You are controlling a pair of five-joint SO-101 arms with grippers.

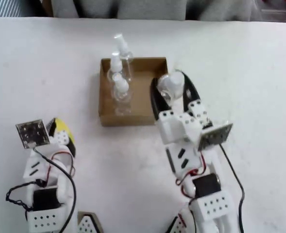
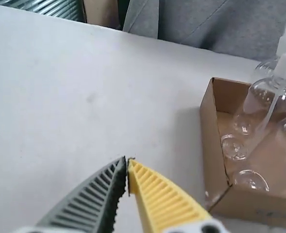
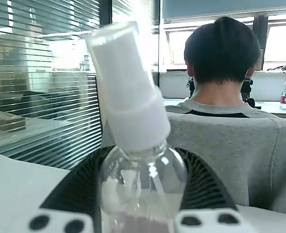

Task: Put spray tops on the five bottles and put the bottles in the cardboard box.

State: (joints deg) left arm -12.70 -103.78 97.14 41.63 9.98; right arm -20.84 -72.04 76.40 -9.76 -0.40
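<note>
Left tool (image 2: 126,163), tips pressed together — right tool (image 1: 171,86) outstretched, clasped around a bottle (image 3: 143,189).

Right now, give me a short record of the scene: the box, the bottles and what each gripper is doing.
cardboard box: open, on the white table
bottles: clear, white spray tops on, in a row along one side of the box; count unclear
right gripper: shut on a capped spray bottle, at the box's opposite side
left gripper: shut, empty, over the table beside the box
</note>
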